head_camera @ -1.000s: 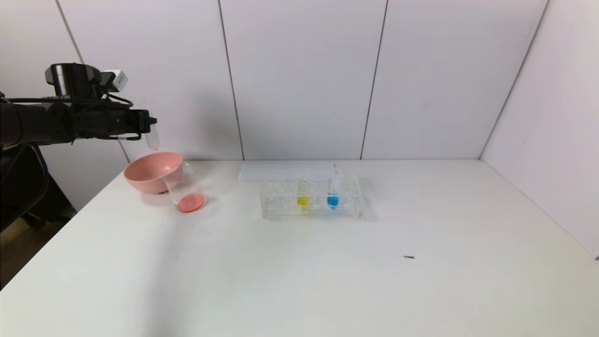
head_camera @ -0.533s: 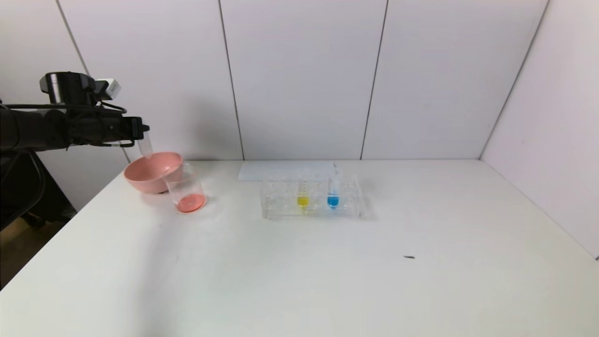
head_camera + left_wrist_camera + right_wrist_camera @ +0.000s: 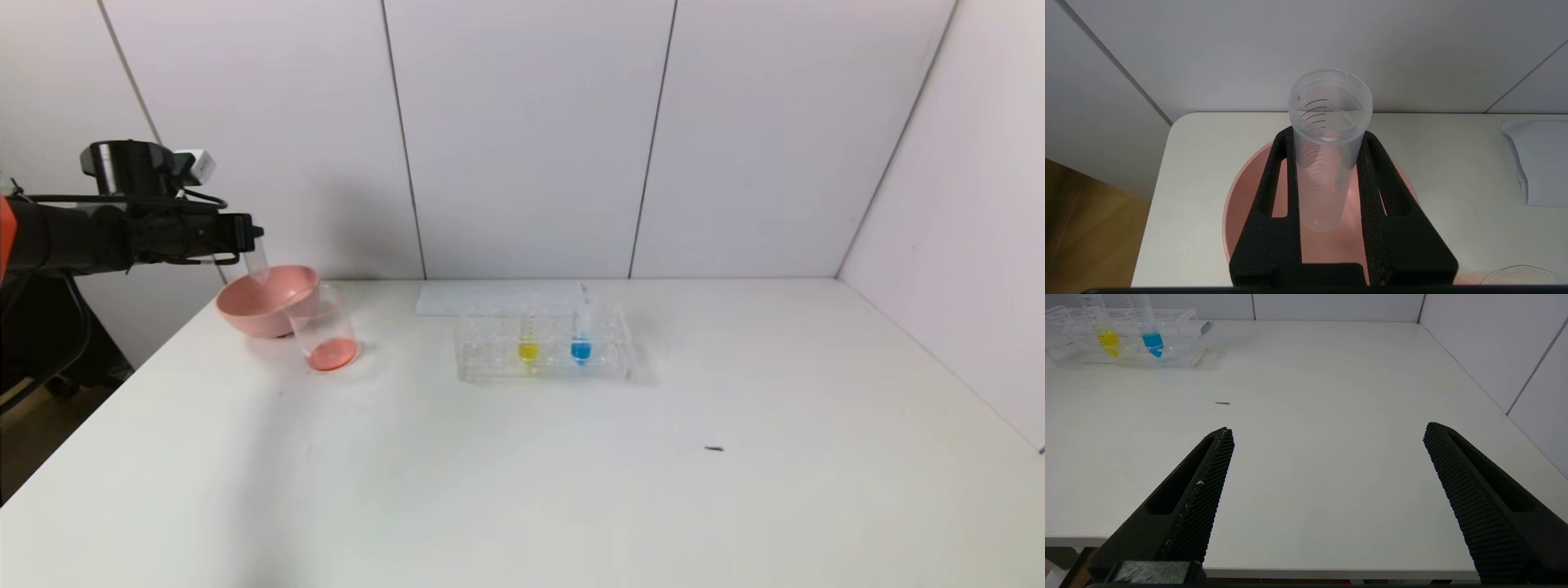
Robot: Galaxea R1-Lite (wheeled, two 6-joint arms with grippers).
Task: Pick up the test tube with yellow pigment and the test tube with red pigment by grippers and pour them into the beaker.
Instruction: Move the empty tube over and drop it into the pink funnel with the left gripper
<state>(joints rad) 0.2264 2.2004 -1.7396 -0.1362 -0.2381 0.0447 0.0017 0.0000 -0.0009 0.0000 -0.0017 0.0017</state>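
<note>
Now, quick notes for you:
Change: your left claw [image 3: 249, 233] has dropped and pulled back left over the last second; the emptied red tube [image 3: 255, 263] now hangs with its tip inside the pink bowl [image 3: 245, 314].
Left claw state: pinching the emptied red tube [image 3: 1327, 147], tube upright, mouth up.
Beaker [image 3: 325, 331]: just beside the bowl, red liquid pooled at its bottom, so I judge the red pour done.
Yellow tube [image 3: 528, 336]: still in the rack [image 3: 490, 359] next to the blue tube [image 3: 580, 335], untouched; your yellow pour remains.
Right claw [image 3: 1327, 435]: spread wide, low over the worktop [image 3: 1331, 396] near its front edge, idle.
View gap: the left wrist view shows the held tube is clear inside; the head view barely shows it. The right claw appears only in the right wrist view.
</note>
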